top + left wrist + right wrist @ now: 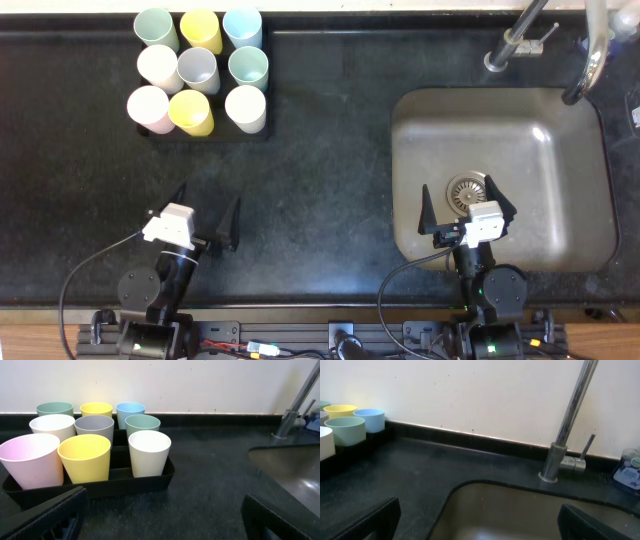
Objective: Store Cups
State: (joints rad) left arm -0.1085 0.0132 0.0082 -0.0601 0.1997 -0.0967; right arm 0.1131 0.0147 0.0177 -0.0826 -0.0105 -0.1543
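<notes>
1. Here we are at the counter [330,160]. The nine cups [197,70] sit in the upper left of the top view, all upright in three tidy rows inside a black tray [130,485].
2. Left gripper [207,208] hangs low in the lower left of the frame, well apart from the tray, fingers spread wide and holding nothing.
3. Right gripper [462,200] is over the sink [560,130] in the lower right, jaws likewise wide open and empty, with the faucet [570,420] standing beyond it.
4. Which step? Hard to call. Both arms are parked near their bases and every cup is in the tray, so this reads as either the very start or the finish.
5. If there is work left, the left arm looks like the one to take it. The near row of pink cup [31,459], yellow cup [85,457] and white cup [149,452] faces it directly.
6. The catch is that the cups stand close together, so I'd expect the fingers to pinch one rim wall rather than go around a whole cup, or a neighbour could tip.
</notes>
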